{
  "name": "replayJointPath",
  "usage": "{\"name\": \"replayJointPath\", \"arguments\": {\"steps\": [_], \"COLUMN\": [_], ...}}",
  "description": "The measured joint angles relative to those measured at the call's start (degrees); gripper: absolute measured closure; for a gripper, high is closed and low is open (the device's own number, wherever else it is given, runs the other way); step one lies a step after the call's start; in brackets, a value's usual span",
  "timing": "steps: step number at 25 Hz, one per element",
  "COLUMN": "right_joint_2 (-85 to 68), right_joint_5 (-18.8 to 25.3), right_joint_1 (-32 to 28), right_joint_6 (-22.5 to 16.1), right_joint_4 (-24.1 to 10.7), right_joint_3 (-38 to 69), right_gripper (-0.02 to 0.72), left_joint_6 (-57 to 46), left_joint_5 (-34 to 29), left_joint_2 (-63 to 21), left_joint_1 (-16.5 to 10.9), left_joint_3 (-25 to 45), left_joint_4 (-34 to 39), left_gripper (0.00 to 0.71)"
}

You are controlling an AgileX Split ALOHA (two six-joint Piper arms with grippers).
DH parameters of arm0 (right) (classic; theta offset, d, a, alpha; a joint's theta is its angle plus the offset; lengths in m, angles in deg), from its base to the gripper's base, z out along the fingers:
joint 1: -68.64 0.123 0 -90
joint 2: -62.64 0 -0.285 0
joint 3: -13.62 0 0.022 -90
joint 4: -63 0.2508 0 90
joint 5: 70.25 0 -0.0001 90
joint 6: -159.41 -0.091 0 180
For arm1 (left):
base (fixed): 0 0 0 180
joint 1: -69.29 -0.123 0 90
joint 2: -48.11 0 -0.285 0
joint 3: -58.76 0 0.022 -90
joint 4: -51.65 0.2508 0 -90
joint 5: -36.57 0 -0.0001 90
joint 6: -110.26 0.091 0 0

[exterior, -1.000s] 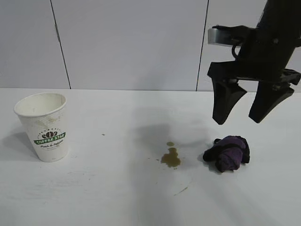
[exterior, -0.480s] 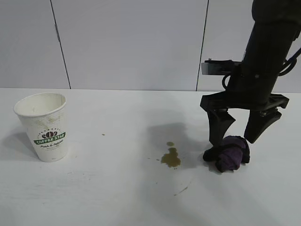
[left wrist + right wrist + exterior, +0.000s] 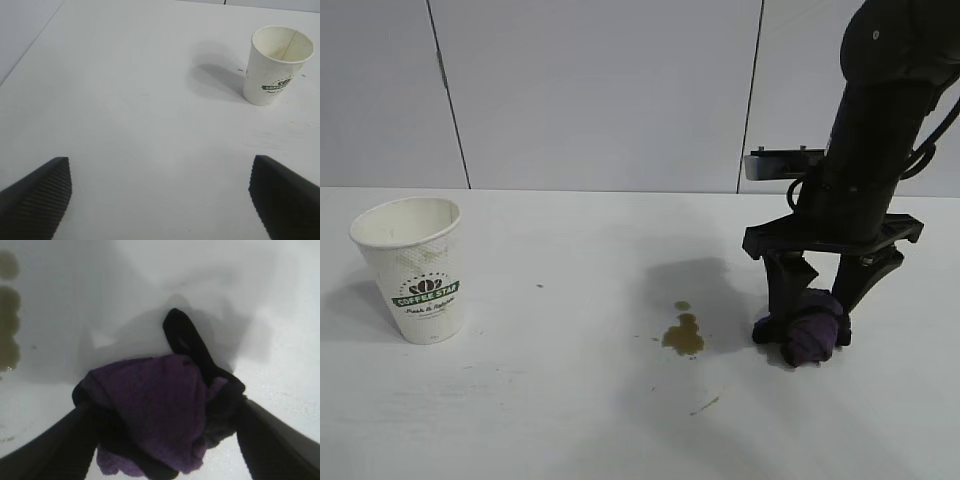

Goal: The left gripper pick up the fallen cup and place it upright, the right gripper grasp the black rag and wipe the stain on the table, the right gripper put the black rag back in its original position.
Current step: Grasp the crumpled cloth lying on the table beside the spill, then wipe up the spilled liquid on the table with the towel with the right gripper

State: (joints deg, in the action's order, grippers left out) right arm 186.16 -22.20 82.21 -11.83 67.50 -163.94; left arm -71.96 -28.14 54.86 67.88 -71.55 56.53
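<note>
Now my right gripper [image 3: 816, 318] straddles the black rag [image 3: 812, 331].
Its fingers [image 3: 52, 450] press the rag's sides; my left gripper [image 3: 160, 195] gapes wide.

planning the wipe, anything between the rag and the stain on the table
Nothing visible does. The black rag sits between the right hand's fingers, and only bare table separates it from the stain. The cup stands upright far off to the side.
</note>
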Motion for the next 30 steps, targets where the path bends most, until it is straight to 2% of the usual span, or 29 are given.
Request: {"name": "replayJointPath", "arguments": {"steps": [4, 5, 6, 8, 11, 15, 18, 21, 25, 27, 30], "right_joint_2": [0.19, 0.19, 0.19, 0.19, 0.19, -0.5, -1.87, -2.38, -2.26, -1.4, 1.15], "right_joint_5": [0.01, 0.01, 0.06, 0.06, 0.07, -0.48, -2.9, -5.13, -12.24, -15.68, -17.83], "right_joint_1": [0.0, 0.0, 0.0, 0.0, 0.0, 1.23, 4.46, 9.77, 16.19, 18.51, 19.52], "right_joint_6": [-0.14, -0.22, -0.41, -0.88, -0.96, 2.68, 4.55, 5.06, 5.28, 5.28, 3.98], "right_joint_4": [0.32, 0.47, 0.6, 1.29, 5.51, 12.66, 15.45, 16.11, 15.93, 14.89, 12.22], "right_joint_3": [0.0, 0.0, 0.0, 0.0, 0.0, 0.0, 0.0, -0.02, -0.02, -0.02, -0.08], "right_gripper": [0.549, 0.598, 0.615, 0.615, 0.615, 0.615, 0.615, 0.615, 0.615, 0.615, 0.615], "left_joint_6": [0.0, 0.0, 0.0, 0.0, 0.0, 0.0, 0.0, 0.0, 0.0, 0.0, 0.0], "left_joint_5": [0.0, 0.0, 0.0, 0.0, 0.0, 0.0, 0.0, 0.0, 0.0, 0.0, 0.0], "left_joint_2": [0.0, 0.0, 0.0, 0.0, 0.0, 0.0, 0.0, 0.0, 0.0, 0.0, 0.0], "left_joint_1": [0.0, 0.0, 0.0, 0.0, 0.0, 0.0, 0.0, 0.0, 0.0, 0.0, 0.0], "left_joint_3": [0.04, 0.04, 0.04, 0.04, 0.04, 0.04, 0.04, 0.04, 0.04, 0.04, 0.04], "left_joint_4": [0.13, 0.13, 0.13, 0.13, 0.13, 0.13, 0.13, 0.13, 0.18, 0.18, 0.18], "left_gripper": [0.016, 0.016, 0.016, 0.016, 0.016, 0.016, 0.016, 0.016, 0.016, 0.016, 0.016]}}
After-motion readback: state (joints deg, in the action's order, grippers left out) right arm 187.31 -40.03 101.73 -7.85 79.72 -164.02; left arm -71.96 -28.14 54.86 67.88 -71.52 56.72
